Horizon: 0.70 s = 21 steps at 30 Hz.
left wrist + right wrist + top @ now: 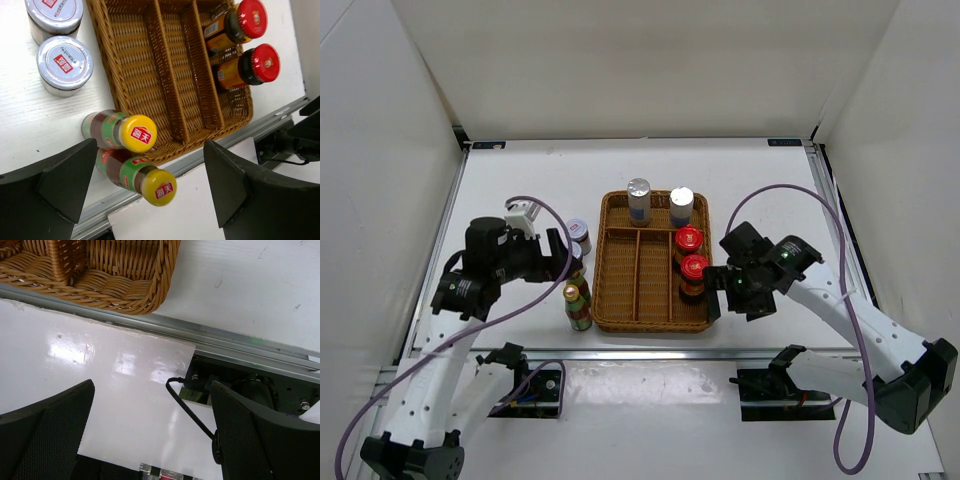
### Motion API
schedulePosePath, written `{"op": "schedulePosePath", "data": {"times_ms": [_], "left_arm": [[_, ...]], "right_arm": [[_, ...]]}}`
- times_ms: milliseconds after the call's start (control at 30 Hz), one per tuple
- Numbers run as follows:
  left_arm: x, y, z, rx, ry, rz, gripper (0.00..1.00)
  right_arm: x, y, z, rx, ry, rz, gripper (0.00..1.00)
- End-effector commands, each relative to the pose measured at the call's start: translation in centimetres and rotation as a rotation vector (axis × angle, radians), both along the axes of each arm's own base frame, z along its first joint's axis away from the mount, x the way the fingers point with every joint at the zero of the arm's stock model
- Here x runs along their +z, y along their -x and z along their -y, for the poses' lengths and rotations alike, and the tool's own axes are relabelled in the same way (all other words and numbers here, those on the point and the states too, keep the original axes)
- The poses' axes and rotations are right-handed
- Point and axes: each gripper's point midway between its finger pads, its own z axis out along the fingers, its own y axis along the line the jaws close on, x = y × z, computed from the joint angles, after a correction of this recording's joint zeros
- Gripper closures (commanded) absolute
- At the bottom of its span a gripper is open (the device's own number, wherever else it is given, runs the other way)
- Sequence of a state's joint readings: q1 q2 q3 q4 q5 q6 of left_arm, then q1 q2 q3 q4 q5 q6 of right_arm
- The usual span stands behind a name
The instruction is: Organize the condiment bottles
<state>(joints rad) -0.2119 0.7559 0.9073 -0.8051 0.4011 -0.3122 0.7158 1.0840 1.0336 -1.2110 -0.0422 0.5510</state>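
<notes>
White desk (520, 190), wicker tray (603, 270) at its middle. Silver-capped bottles (639, 200) and red-capped bottles (689, 240) stand in the tray; grey-lidded jars (65, 65) and green bottles (120, 131) beside its left edge. Left claw (145, 185) and right claw (150, 430) spread, empty.

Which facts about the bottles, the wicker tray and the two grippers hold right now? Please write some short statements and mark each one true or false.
1. Both red-capped bottles stand in the right-hand compartment of the wicker tray. True.
2. The yellow-capped green bottles are inside the tray. False: they stand on the table, just outside its near left corner.
3. The left gripper is open and holds nothing. True.
4. The right gripper is shut on a red-capped bottle. False: it is open and empty, near the tray's near right corner.
5. The grey-lidded jars stand on the table, left of the tray. True.
</notes>
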Motion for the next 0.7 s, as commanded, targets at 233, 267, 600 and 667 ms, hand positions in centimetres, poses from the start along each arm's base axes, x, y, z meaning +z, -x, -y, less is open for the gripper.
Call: {"op": "schedulePosePath", "data": {"times_ms": [233, 267, 600, 667], "left_arm": [[-3.1, -1.3, 1.1, -0.023, -0.248, -0.072, 0.06], [-3.1, -1.5, 1.1, -0.015, -0.267, -0.066, 0.06], [-3.4, -2.7, -0.6, 0.099, -0.389, -0.039, 0.06], [-3.8, -3.0, -0.5, 0.089, -0.407, -0.052, 0.06]], "right_arm": [[-1.2, 0.8, -0.3, 0.002, -0.004, -0.046, 0.0], [-1.2, 0.8, -0.3, 0.002, -0.004, -0.046, 0.0], [-1.6, 1.1, 0.1, 0.011, 0.004, -0.052, 0.0], [-1.9, 1.4, 0.1, 0.013, 0.004, -0.066, 0.0]]}}
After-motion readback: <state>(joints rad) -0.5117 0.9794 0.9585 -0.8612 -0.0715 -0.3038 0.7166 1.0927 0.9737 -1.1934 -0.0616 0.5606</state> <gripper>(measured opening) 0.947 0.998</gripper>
